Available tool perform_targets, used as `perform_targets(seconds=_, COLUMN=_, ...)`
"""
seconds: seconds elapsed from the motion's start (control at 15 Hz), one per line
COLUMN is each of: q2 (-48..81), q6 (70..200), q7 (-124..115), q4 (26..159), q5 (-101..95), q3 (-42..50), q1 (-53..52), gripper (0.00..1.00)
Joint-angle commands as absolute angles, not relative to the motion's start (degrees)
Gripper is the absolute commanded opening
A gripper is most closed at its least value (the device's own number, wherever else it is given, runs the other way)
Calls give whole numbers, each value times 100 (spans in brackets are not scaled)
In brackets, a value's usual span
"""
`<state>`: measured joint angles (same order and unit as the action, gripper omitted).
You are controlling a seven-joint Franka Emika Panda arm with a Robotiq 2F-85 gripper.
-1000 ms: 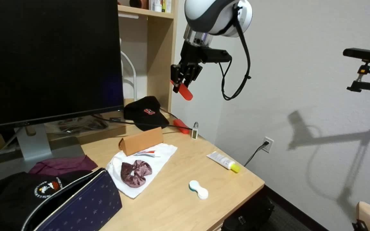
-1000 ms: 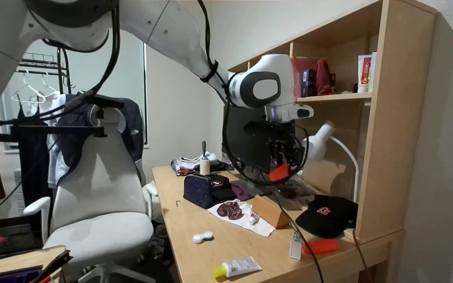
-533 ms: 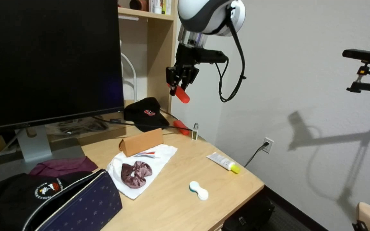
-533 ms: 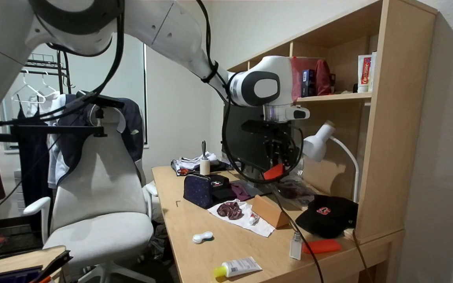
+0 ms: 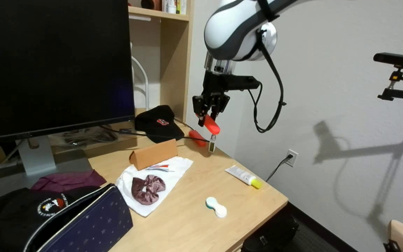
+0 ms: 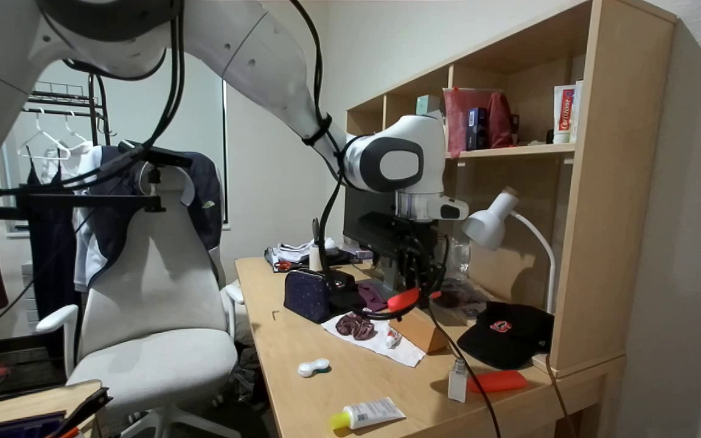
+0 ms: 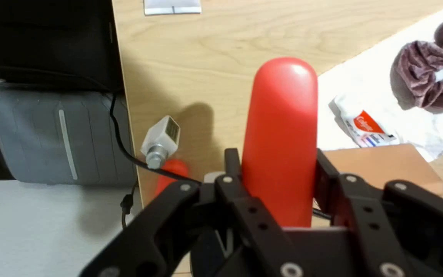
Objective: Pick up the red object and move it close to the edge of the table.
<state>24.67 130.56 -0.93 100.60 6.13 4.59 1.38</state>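
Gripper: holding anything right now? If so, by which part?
Yes, the gripper holds the red object, pinched across its long sides, apparently off-centre toward one end, with the longer part sticking out.

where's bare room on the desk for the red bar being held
Between the contact lens case and white cloth; also between that case and the yellow-capped tube, out to the desk edge. It's crowded around the black cap, small bottle and second red bar.
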Motion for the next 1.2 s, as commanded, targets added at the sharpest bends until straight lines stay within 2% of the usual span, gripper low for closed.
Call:
perform_targets(seconds=0.0, q2=2170, q6=14081, q7=-29, q4=11120, q5=577, q3=348, q1=212, gripper=21)
perform_targets(seconds=0.87, q2=3267, q6=15359, q7=51, q4=11774, q5=252, q3=233, q1=232, gripper=21)
perform_targets(seconds=1.13, q2=3240, q6=15278, q7=65, q4=11793, q5=100, q3=289, q1=169, gripper=21)
